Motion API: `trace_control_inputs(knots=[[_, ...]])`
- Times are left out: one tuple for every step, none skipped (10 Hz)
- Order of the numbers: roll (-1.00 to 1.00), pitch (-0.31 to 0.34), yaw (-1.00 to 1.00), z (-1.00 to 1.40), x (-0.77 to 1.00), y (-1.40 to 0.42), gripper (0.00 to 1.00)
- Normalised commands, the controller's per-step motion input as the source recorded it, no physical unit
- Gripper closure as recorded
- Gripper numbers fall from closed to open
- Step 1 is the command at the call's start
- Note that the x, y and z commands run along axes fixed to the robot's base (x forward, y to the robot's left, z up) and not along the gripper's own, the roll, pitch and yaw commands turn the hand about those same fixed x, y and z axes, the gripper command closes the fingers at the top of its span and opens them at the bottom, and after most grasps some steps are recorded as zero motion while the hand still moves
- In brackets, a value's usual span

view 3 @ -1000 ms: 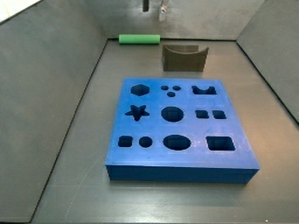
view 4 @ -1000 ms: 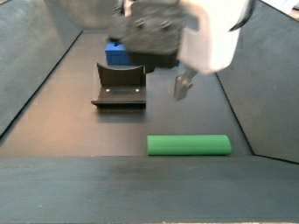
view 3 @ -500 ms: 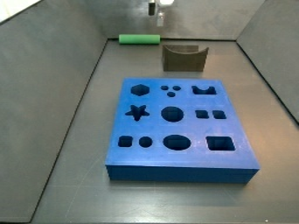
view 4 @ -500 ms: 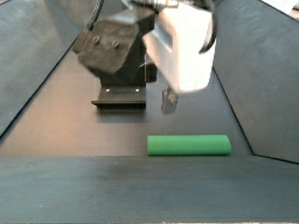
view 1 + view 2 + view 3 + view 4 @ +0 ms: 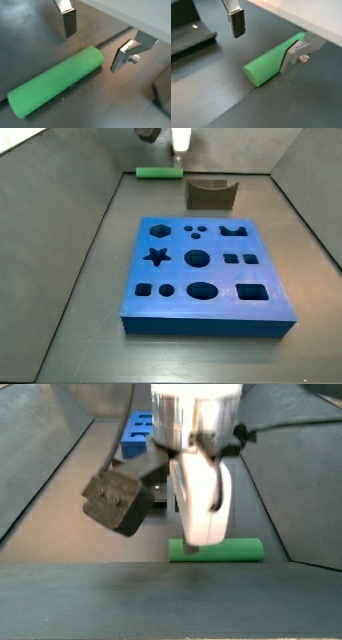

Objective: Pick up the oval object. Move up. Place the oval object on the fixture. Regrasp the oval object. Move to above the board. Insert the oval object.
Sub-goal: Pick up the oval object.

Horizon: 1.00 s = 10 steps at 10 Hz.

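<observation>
The oval object (image 5: 158, 172) is a bright green rod lying flat on the dark floor by the far wall, beyond the board (image 5: 207, 273). My gripper (image 5: 178, 150) hangs open just above one rounded end of the oval object (image 5: 57, 80). In both wrist views the two silver fingers (image 5: 69, 22) stand wide apart on either side of that end, with nothing held. One finger (image 5: 291, 59) overlaps the oval object (image 5: 271, 62) in view. The dark brown fixture (image 5: 210, 194) stands between the rod and the board. From the opposite side the gripper (image 5: 191, 544) hides part of the rod (image 5: 230, 550).
Grey sloped walls close in the floor on both sides and behind the rod. The blue board (image 5: 138, 434) shows behind the arm. The fixture's dark base (image 5: 191, 37) lies close to the gripper.
The gripper has come down and shifted over the green rod's end. Its fingers stay open. The rod, fixture and board have not moved.
</observation>
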Motion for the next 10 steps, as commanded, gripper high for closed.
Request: trace_control_inputs(knots=[[0.09, -0.016, -0.35, -0.65, -0.03, 0.0, 0.0], [0.05, 0.0, -0.27, -0.41, -0.12, 0.05, 0.0], [-0.02, -0.017, 0.0, 0.0, 0.0, 0.01, 0.0], [0.0, -0.073, 0.0, -0.34, -0.05, -0.05, 0.0], [0.02, -0.194, 0.0, -0.84, -0.08, -0.26, 0.0], [0.0, -0.21, 0.0, -0.86, -0.02, -0.33, 0.0], [0.0, -0.246, 0.0, -0.78, 0.0, -0.34, 0.0], [-0.01, -0.267, 0.0, -0.74, 0.0, -0.25, 0.0], [0.0, -0.104, 0.0, -0.42, -0.05, 0.0, 0.0], [0.0, -0.086, 0.0, -0.07, -0.12, 0.0, 0.0]])
